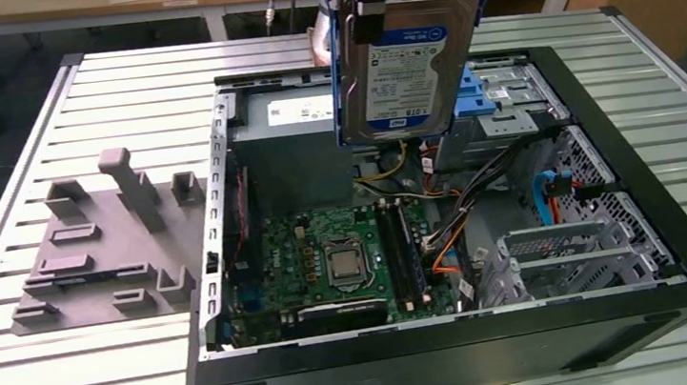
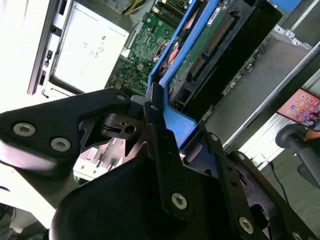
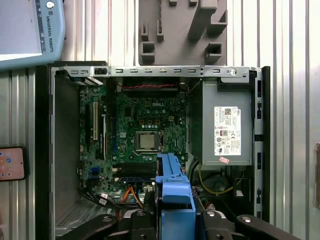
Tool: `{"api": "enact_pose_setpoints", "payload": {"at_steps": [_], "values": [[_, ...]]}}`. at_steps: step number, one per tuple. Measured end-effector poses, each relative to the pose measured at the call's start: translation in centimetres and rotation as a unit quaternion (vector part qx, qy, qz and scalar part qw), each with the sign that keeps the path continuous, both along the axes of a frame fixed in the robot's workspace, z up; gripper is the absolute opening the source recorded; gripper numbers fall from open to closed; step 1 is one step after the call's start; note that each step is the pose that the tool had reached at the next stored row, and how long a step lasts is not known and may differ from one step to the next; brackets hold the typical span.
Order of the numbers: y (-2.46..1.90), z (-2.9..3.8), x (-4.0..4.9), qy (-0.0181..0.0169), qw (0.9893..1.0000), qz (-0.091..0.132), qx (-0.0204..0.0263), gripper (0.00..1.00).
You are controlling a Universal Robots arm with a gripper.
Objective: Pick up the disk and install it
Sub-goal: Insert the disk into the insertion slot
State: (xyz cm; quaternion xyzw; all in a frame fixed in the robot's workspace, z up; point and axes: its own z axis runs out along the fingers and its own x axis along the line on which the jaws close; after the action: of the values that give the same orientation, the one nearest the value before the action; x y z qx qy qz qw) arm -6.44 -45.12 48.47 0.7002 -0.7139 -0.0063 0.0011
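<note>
**Carrying stage of the installation.** We saw the gripper (image 1: pixel 365 8) pinched on the disk (image 1: pixel 413 61), with its fingers (image 2: pixel 160 150) pressed against the blue rail frame at one end in the second wrist view. The disk hung upright, label toward the exterior camera, clear above the open computer case (image 1: pixel 461 338). It was roughly over the gap between the grey power supply (image 1: pixel 292 131) and the drive cage (image 1: pixel 516 98) with its blue latch. We judged the pick-up complete and the seating not yet begun. Installing the disk would, in our judgement, call for bringing it across to the cage, matching its orientation to the opening, and lining its rails with the guides before any push.
</note>
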Motion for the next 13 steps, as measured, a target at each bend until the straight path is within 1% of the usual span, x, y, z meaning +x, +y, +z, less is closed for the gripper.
{"api": "enact_pose_setpoints", "payload": {"at_steps": [6,7,13], "values": [[0.0,0.0,0.01,0.0,1.0,0.0,0.0,0.36],[0.0,0.0,0.15,0.0,1.0,0.0,0.0,0.36],[0.0,0.0,0.29,0.0,1.0,0.0,0.0,0.36]]}}
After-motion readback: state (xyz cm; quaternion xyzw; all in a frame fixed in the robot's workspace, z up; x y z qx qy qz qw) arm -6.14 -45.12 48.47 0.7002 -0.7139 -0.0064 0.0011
